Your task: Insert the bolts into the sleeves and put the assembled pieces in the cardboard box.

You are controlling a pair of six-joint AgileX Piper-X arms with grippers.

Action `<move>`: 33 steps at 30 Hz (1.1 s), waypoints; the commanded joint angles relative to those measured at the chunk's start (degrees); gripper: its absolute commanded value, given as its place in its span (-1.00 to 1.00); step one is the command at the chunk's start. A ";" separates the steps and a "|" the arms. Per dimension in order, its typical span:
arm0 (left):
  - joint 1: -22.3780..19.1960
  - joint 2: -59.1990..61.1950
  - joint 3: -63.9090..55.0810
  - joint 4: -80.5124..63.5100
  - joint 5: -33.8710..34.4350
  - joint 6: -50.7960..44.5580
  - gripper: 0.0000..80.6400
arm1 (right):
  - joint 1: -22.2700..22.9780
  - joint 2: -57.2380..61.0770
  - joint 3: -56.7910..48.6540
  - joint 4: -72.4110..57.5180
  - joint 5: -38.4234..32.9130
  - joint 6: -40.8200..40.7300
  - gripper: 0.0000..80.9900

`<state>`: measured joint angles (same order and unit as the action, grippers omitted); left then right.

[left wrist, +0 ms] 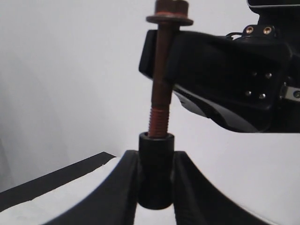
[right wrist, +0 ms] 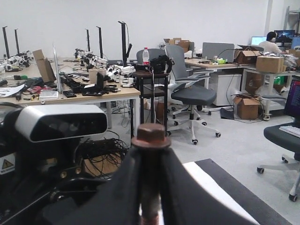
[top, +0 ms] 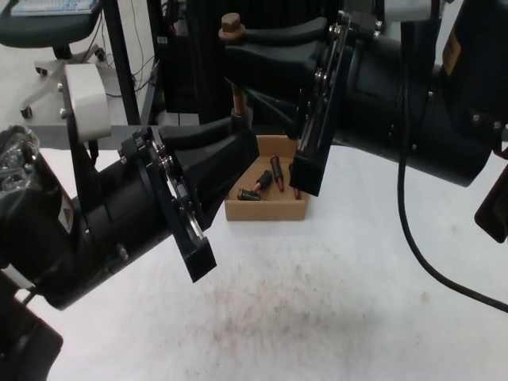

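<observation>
**A:** Where are the parts?

**B:** Both are in the air above the surface (top: 317, 302), just left and near of the box (top: 266, 211). The left gripper (left wrist: 155, 161) is closed on the black sleeve (left wrist: 156, 171), which stands upright with its mouth up. The right gripper (right wrist: 151, 157) is clamped on the bolt (left wrist: 161, 79) by the plain shank under the head, with the threads pointing down.

**A:** Is it in yet?

**B:** The threaded tip sits right at the sleeve's mouth. I can't tell whether it has gone in. A few finished pieces (top: 262, 181) lie in the box, at the far middle of the surface.

**A:** How will these two handle?

**B:** Both look like rigid metal, small and dense, with nothing fragile about them. The sleeve's wall looks smooth, so I'd expect it to slip or tilt if the bolt pushes off-axis. Gripping it around the middle, as it is now, seems right. The bolt is best held high on the shank so the threads stay free to enter.

**A:** What's the risk?

**B:** Probably a slight tilt jamming the threads on the rim.
</observation>
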<state>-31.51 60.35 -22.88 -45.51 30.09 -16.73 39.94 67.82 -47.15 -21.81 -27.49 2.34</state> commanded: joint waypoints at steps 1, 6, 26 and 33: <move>0.01 -0.41 -0.42 -1.90 -0.51 -0.42 -0.99 | 0.02 -0.08 -0.58 0.56 0.59 -1.11 -0.98; 0.01 -0.41 -0.42 -4.31 -3.03 -0.42 -0.99 | 0.02 -0.08 -0.58 0.56 0.59 -1.11 -0.98; 0.01 -0.56 -0.42 -9.53 -3.07 -0.42 -0.99 | -0.12 -0.08 -0.58 0.56 3.46 -1.10 -0.98; 0.01 -0.56 -0.42 -9.63 -3.07 -0.42 -0.99 | -0.12 -0.08 -0.58 0.56 3.56 -1.10 -0.98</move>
<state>-31.51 60.47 -22.66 -50.90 27.80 -16.73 40.14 67.82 -47.77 -22.91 -26.51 1.87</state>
